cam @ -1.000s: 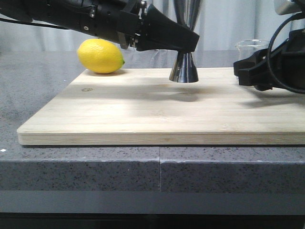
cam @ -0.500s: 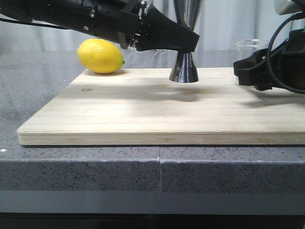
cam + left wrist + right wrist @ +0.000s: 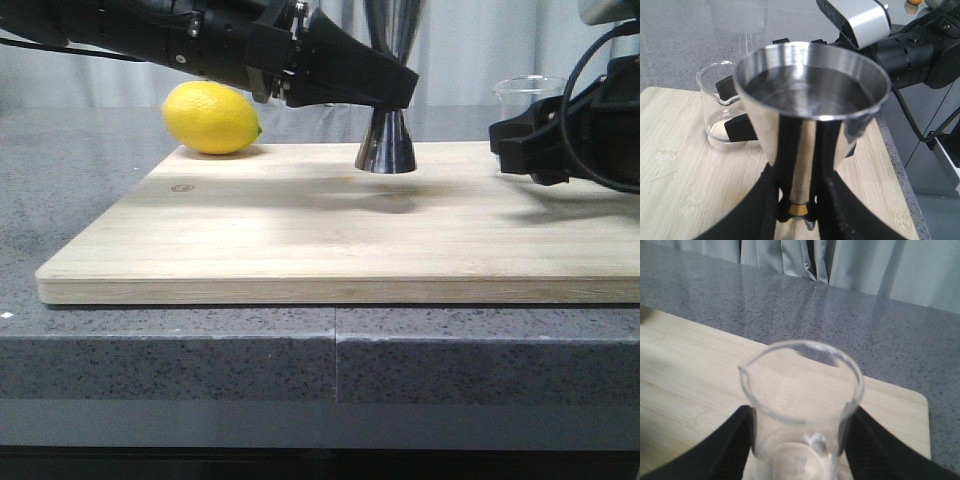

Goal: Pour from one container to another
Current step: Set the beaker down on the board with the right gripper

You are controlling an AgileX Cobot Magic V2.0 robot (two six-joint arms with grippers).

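A lemon (image 3: 211, 118) lies at the far left corner of the board (image 3: 330, 235), which rests on the grey desk (image 3: 60, 210). Right of it, the left hand (image 3: 385, 92) reaches in from the left and is clenched on the waist of the jigger (image 3: 387, 143), whose base is held up above the board. The front view shows only the lower cone and part of the upper; the left wrist view looks down into the jigger's (image 3: 810, 115) upper cup, which holds clear liquid, and shows the gold band with black fingers (image 3: 837, 205) on either side of the stem. That view also shows the beaker (image 3: 722, 112) beyond the jigger, just beside it, with the right hand's black pads against its wall.

At the right edge of the front view, the right hand (image 3: 525, 145) grasps the beaker (image 3: 528, 92), only the rim showing above the fingers. The right wrist view shows the beaker (image 3: 800, 405) upright, lip pointing away from the right arm's side, fingers (image 3: 727, 450) pressed on both sides; whether it touches the board I cannot tell.
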